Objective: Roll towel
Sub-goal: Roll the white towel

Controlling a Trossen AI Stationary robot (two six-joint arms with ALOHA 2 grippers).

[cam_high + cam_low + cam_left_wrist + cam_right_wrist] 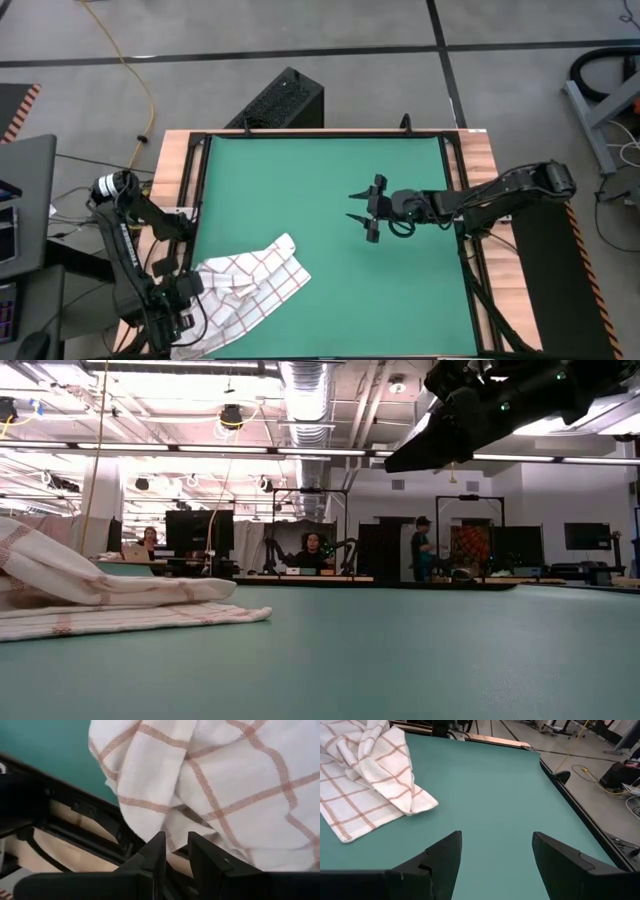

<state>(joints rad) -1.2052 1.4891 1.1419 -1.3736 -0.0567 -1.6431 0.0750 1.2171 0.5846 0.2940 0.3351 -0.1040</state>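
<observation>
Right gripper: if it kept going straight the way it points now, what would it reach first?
Probably the mat's left side. The right gripper, open, points across bare green mat toward that side, past the bunched cloth at the left arm's corner; how high it passes is unclear.

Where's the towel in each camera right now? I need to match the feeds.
High view: towel bottom left, crumpled at the mat's corner by the left gripper.
Low view: far left, lying on the mat.
Left wrist: fills the upper right.
Right wrist: top left.
Shared landmark: the green mat.
</observation>
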